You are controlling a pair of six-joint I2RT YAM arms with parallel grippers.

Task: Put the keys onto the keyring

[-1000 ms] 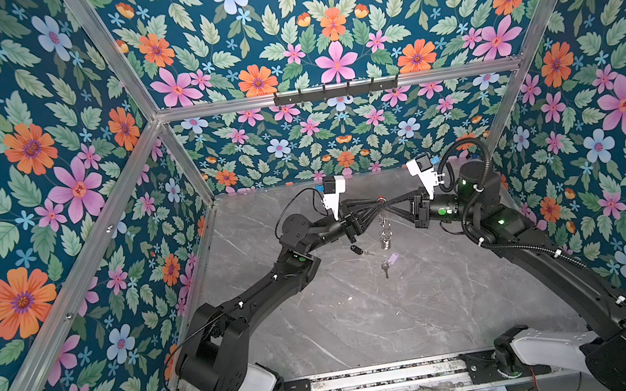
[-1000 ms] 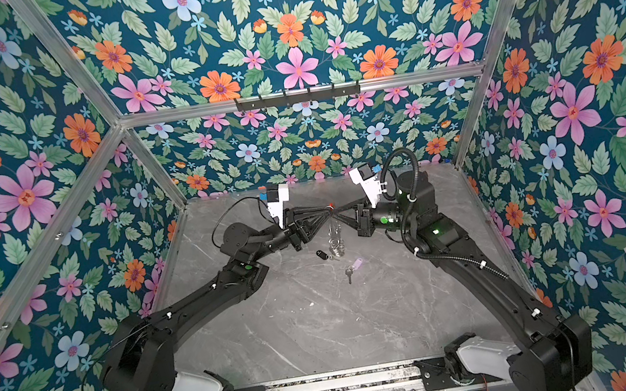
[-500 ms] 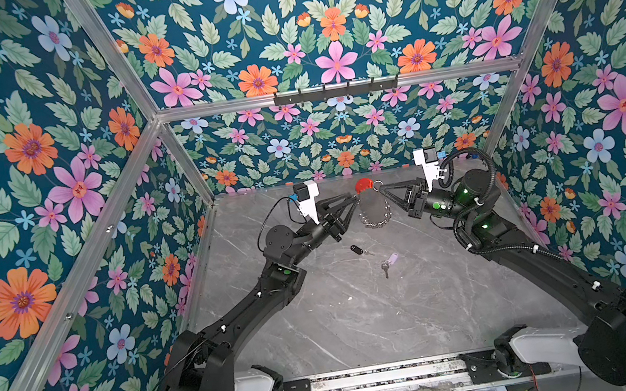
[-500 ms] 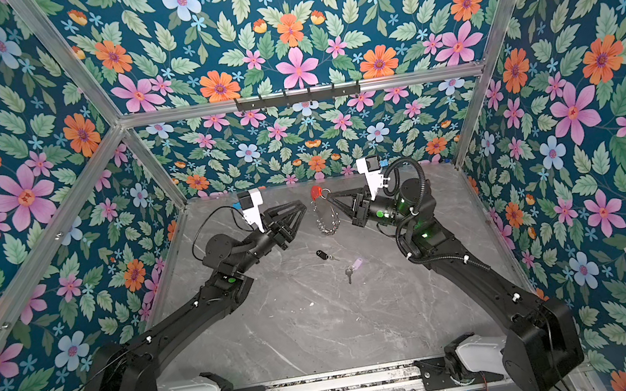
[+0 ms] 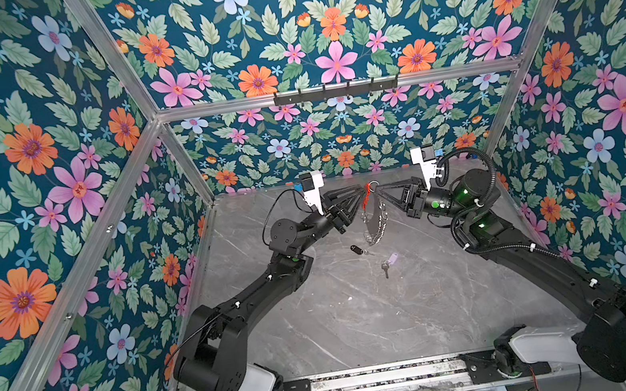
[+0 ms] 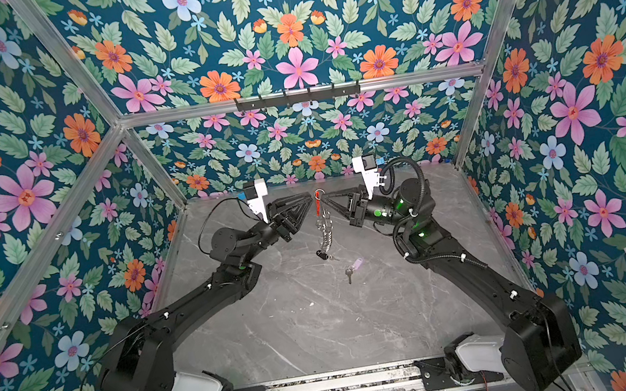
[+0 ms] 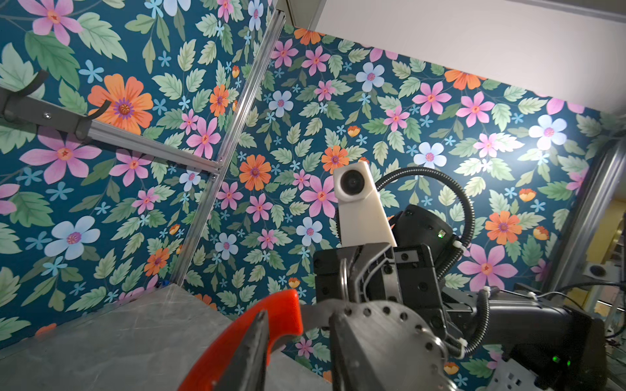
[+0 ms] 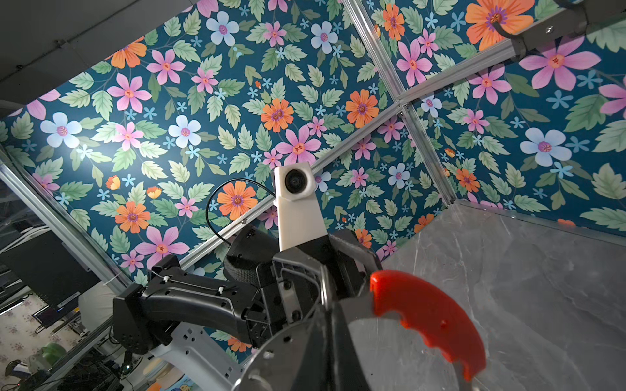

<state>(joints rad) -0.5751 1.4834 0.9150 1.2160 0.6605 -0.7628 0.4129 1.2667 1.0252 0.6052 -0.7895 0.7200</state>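
Looking down in both top views, you see the keyring (image 5: 367,197) held up off the tabletop (image 5: 364,323) between the two arms, close to the back wall (image 5: 337,146). Its red section is uppermost and its small silver rings (image 5: 377,224) hang in a bunch below. The right gripper (image 5: 377,188) is at the hoop's top, and the left gripper (image 5: 361,194) meets it from the opposite side at the red section.

From above you cannot judge the finger gaps, but the wrist views show them. In the left wrist view the left fingers (image 7: 252,348) are released and parted. One crosses in front of the red section and the other stands in front of the hoop's grey perforated part. In the right wrist view the right fingers (image 8: 333,342) are clenched together on the hoop, just beside the end of the red section.

The wrist views miss the tags, so you have to go by the top views. The black tag (image 5: 357,249) lies flat on the tabletop below the hanging rings. The lilac tag (image 5: 393,257) lies near it, toward the front and right.

You have wide open tabletop from the tags to the front rail (image 5: 372,377). Room is tighter at the back, where both grippers are held well above the tabletop, and the right arm's elbow is close to the right wall.
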